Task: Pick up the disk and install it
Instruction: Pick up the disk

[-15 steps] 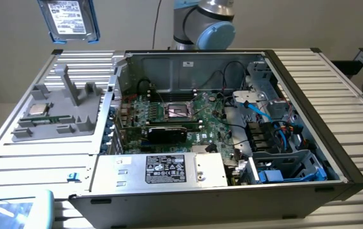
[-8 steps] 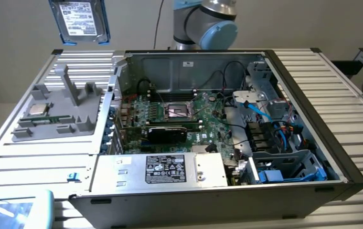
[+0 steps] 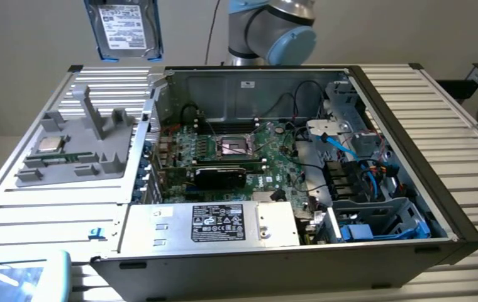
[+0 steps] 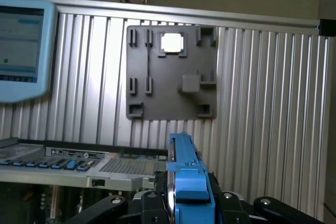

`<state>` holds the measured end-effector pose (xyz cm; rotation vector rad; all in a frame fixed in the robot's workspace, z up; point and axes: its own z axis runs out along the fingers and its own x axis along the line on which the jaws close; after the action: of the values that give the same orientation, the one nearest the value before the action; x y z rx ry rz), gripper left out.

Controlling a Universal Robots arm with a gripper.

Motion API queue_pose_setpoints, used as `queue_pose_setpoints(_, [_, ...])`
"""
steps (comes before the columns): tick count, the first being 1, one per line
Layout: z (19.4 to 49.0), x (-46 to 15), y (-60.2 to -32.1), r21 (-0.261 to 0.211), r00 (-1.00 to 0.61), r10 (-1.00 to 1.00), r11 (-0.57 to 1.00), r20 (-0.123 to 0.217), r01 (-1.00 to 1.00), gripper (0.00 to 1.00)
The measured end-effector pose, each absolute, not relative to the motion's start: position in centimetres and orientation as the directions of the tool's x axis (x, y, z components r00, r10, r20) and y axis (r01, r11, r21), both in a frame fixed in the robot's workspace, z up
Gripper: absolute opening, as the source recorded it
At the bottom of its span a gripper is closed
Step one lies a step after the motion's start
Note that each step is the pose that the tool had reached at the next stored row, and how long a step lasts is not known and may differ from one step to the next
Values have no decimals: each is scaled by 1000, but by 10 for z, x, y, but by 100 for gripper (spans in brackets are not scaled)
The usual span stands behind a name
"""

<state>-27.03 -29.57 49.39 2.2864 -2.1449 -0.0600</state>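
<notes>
The disk (image 3: 126, 28), silver-grey with a white label in a bright blue carrier frame, hangs upright in the air above the back left of the table, over the grey fixture (image 3: 75, 148). In the wrist view the disk (image 4: 186, 174) stands edge-on between the black fingers, and my gripper (image 4: 189, 205) is shut on its top edge. The grey fixture (image 4: 170, 72) lies on the ribbed table beyond the disk.
The open computer case (image 3: 407, 126) takes up the middle, with a motherboard (image 3: 239, 148), a silver box with a black label (image 3: 218, 223) and a blue-edged drive cage (image 3: 382, 220). A small silver chip (image 3: 50, 145) sits on the fixture. A light-blue screen (image 3: 21, 277) lies at the front left.
</notes>
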Motion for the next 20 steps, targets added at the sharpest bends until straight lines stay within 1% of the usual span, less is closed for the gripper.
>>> queue_pose_setpoints(20, [494,-194,-325,31,63,-998,-64,-24,-997,37])
